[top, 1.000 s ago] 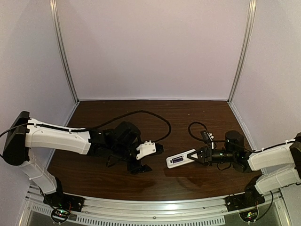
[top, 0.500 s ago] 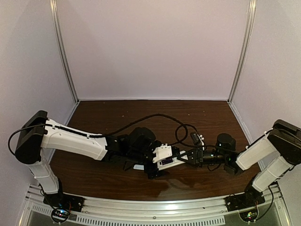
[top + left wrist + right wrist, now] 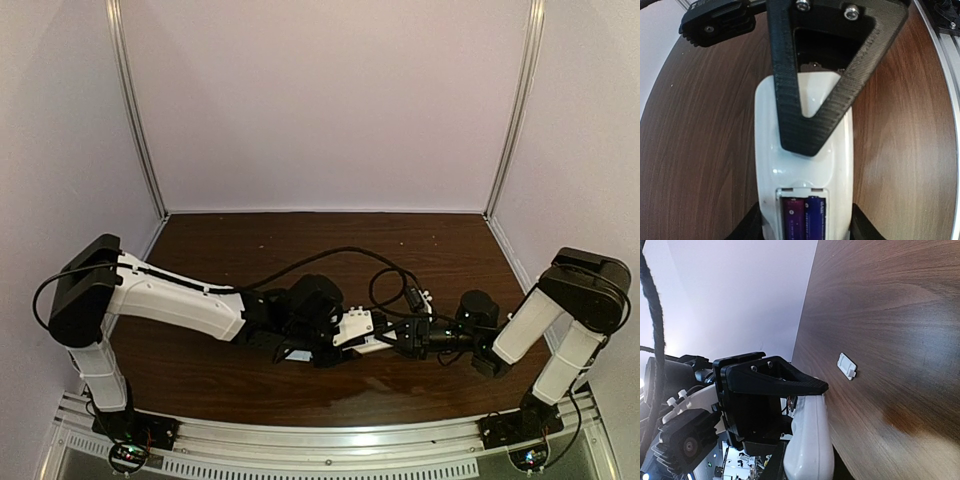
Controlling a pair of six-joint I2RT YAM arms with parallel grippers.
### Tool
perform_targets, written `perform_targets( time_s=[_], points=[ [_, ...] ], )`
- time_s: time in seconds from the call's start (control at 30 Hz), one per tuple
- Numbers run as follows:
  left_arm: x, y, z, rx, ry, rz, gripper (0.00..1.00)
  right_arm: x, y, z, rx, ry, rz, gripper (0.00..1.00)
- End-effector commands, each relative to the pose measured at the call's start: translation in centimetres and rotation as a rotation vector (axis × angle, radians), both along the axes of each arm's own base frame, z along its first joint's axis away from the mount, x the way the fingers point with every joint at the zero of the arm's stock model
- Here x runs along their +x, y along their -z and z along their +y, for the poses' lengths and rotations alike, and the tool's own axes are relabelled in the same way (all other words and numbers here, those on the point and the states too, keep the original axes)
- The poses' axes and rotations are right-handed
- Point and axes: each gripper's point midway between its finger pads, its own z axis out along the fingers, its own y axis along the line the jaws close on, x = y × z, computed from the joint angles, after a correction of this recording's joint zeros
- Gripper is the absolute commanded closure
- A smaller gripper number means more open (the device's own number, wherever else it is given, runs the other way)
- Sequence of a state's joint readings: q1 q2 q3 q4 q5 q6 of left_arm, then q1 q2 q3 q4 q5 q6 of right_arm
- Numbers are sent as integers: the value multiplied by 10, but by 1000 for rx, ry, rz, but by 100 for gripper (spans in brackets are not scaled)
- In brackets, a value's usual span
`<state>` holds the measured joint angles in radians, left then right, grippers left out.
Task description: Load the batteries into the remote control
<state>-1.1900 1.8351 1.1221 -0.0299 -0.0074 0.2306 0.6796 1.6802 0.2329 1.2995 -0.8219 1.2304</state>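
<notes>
The white remote control (image 3: 375,345) is held between both grippers at the table's middle front. In the left wrist view it (image 3: 805,175) lies back up with its compartment open. The two purple-blue batteries (image 3: 790,220) (image 3: 815,217) sit side by side inside. My left gripper (image 3: 350,335) (image 3: 807,232) has a finger against each long edge of the remote. My right gripper (image 3: 395,342) (image 3: 807,471) is shut on the remote's other end (image 3: 810,440). One of its black triangular fingers (image 3: 790,100) lies across the remote's back.
A small white rectangular cover piece (image 3: 847,365) lies flat on the brown table (image 3: 250,250) beyond the remote. Black cables (image 3: 330,252) loop over the table behind the grippers. White walls enclose the back and sides.
My left arm has swung right to the remote. My right arm has carried the remote left toward the middle. The two grippers now meet on it.
</notes>
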Motion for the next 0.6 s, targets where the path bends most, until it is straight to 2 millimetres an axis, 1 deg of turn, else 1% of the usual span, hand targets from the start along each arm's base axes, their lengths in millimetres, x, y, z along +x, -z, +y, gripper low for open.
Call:
perform_targets(
  time_s=[0.0,0.03,0.07,0.13,0.2,0.27,0.3,0.37,0.4,0.47,0.57],
  points=[
    [5,-1,-2,9,-5,-20,60,-5,-28,-1,104,-6,-83,95],
    [4,0,-1,12,-5,-17,63,-5,-29,-1,104,-5,-85,91],
    [4,2,-1,14,-3,-15,65,-4,-28,-1,101,-2,-85,85],
    [2,5,1,21,-1,-9,68,-3,-27,-2,89,7,-85,64],
    [0,8,3,28,3,4,70,0,-25,-3,72,24,-88,46],
    [-1,11,5,34,1,12,70,5,-23,-7,44,46,-93,32],
    [-2,13,6,39,2,17,70,8,-18,-10,16,61,-82,26],
    [-4,16,8,45,3,24,70,15,-16,-18,-21,95,-91,21],
    [-4,17,8,47,3,25,70,21,-12,-25,-53,122,-89,19],
    [-9,21,6,47,30,49,70,31,-9,-39,-120,176,-102,17],
    [-16,31,5,70,59,84,70,45,-11,-62,-262,265,-173,14]
  ],
)
